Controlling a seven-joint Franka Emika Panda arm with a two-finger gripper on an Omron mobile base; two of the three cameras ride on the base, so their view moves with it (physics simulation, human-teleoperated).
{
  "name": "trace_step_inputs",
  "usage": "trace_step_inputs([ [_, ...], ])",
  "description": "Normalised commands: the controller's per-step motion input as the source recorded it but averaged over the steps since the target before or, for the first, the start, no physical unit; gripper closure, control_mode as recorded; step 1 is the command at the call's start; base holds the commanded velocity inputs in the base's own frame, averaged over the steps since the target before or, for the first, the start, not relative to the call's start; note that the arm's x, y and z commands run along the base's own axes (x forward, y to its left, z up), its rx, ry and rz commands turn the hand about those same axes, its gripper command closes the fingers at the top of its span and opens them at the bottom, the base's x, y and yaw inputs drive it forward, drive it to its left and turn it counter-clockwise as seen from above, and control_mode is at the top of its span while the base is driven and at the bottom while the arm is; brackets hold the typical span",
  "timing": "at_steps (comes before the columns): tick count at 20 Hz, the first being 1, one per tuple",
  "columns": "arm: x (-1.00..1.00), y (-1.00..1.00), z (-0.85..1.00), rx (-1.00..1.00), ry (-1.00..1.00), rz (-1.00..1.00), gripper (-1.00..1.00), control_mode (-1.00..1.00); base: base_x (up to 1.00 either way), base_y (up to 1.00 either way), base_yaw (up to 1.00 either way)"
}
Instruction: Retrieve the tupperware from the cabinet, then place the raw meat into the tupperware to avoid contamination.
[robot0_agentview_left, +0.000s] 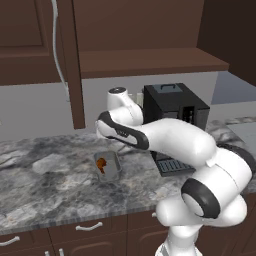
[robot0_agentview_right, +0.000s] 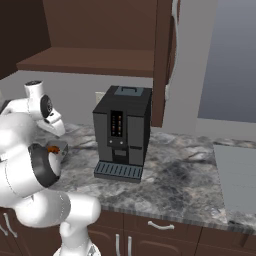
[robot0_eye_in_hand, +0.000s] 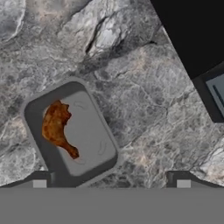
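Grey marbled tabletop (robot0_agentview_left: 45, 175) runs under your dark brown cabinet (robot0_agentview_left: 30, 40), whose door stands swung open. On that stone sits the tupperware (robot0_eye_in_hand: 70, 131), with the raw meat (robot0_eye_in_hand: 57, 127) lying inside it toward one wall — you can see the orange piece from the left base view too. Your hand (robot0_eye_in_hand: 111, 177) hovers above the container, fingertips spread well apart and holding nothing. Just beside the tupperware stands the black coffee machine (robot0_agentview_right: 122, 132).

I'm looking at a kitchen: grey marble counter (robot0_agentview_left: 45, 175), dark wood cabinet (robot0_agentview_left: 30, 40) above, drawers (robot0_agentview_left: 85, 230) below, black coffee machine (robot0_agentview_right: 122, 132) standing on the worktop.
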Motion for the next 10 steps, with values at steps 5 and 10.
trace_step_inputs([
  [5,-0.57,-0.32,0.59,0.10,-0.19,0.00,-1.00,-1.00,0.00,0.00,0.00],
  [10,-0.60,-0.22,0.60,0.10,-0.21,0.00,-1.00,-1.00,0.00,0.00,0.00],
])
